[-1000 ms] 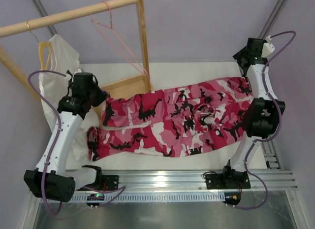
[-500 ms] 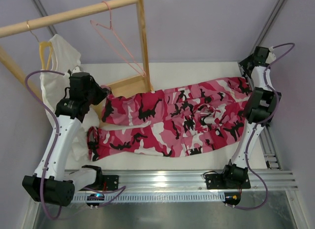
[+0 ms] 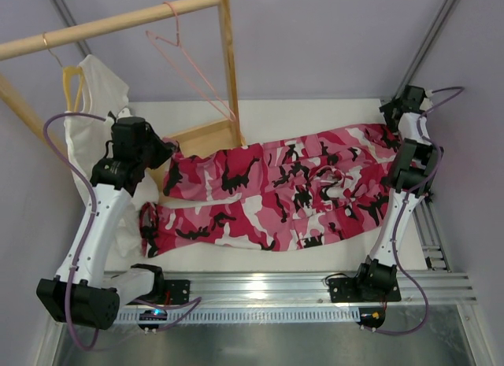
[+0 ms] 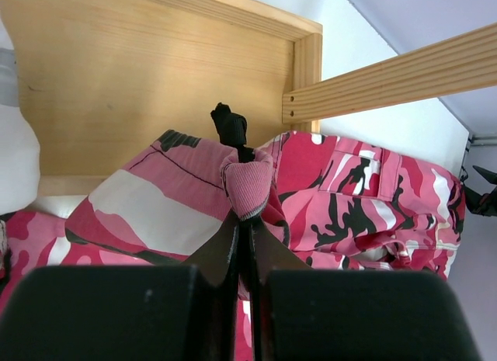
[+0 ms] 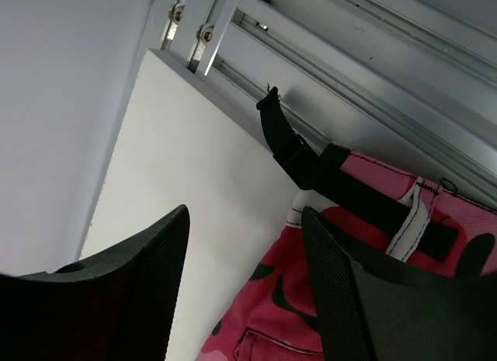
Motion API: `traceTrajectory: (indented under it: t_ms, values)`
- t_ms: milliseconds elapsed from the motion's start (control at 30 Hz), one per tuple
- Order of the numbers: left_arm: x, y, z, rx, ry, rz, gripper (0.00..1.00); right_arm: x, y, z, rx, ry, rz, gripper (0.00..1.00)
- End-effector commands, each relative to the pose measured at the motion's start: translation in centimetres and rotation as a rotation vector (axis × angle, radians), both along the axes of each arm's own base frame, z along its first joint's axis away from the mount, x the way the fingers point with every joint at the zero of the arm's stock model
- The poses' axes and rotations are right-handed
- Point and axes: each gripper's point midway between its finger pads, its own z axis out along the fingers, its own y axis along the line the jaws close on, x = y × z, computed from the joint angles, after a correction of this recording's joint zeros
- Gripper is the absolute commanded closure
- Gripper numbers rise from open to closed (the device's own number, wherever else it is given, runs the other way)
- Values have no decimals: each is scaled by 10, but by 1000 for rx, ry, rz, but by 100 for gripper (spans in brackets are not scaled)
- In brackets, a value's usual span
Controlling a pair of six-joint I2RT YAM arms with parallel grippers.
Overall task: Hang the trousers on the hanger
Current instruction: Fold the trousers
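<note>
**Left hand pinching a trouser fold, right hand open over the waist end**

Left hand (image 4: 242, 221): fingers together, clamped on a narrow raised fold of the trousers (image 3: 276, 193). A black tab (image 4: 229, 124) pokes up just beyond the pinch. The wooden rack base (image 4: 155, 66) lies directly ahead of this hand. The rest of the trousers hangs from this hand down to the tabletop, then lies there, stretching across to the right hand (image 3: 391, 106).

Right hand: fingers apart with nothing between them, over the waist end. Bare tabletop lies under it, and a black strap (image 5: 299, 155) just ahead.

The hanger (image 3: 197, 75) hangs from the rail (image 3: 118, 24), above and beyond the left hand, well apart from the cloth.

Risks, as I judge them:
- The pinch is thin, so the weight of the long cloth could pull it free on a lift.
- The fold sits close to the rack base, so a forward move could snag it on the wooden edge.
- The right hand could close on the strap alone instead of the waistband, giving a poor hold.
- The wire hanger hangs free and will likely swing away when the cloth pushes it.

Views:
- Only the left wrist shows the pinch; from the top the wrist covers it.
- Only the right wrist shows the parted fingers and the strap.
- Only the top view shows the hanger and how the trousers lie overall.
</note>
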Motion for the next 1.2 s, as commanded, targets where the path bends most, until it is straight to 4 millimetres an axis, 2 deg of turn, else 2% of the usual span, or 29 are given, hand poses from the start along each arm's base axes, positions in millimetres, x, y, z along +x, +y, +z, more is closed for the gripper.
traceTrajectory:
  t_ms: [0,67,267,300,333,400,567,633,667,700,767,867,1000,1067,1133,1167]
  values:
    - [10,0,14,15,-73,-4,100,5,-7,15,36,-23,-48,38]
    - [11,2,14,18,-74,3,100,2,-7,14,51,-10,-52,39]
    - [12,1,12,13,-72,3,100,-10,-7,34,-6,14,-16,40]
    - [11,0,12,6,-74,1,99,-16,-2,24,3,32,4,40]
    - [12,-1,13,0,-83,1,100,-17,1,33,-1,16,25,40]
    - [12,-2,12,-7,-82,0,100,-23,5,29,-21,40,51,40]
    - [10,-2,10,-10,-74,-1,100,-32,46,27,2,77,201,40]
    - [9,-2,9,-11,-73,-1,100,-41,63,16,22,103,251,40]
    - [9,-2,8,-13,-71,-1,99,-39,72,26,21,68,281,40]
    - [8,-2,8,-13,-71,-1,100,-48,79,13,24,100,299,40]
    - [6,-1,9,-11,-76,-1,100,-54,95,16,12,107,334,40]
    - [4,0,12,-3,-84,3,100,-69,114,2,27,142,376,41]
    - [2,3,15,6,-94,9,100,-82,132,-1,35,159,416,41]
    - [3,3,14,9,-93,11,99,-86,133,-2,12,171,415,41]
    - [4,4,12,14,-89,9,100,-83,125,7,-19,158,391,40]
    - [4,4,10,18,-83,8,99,-75,120,20,-47,138,385,41]
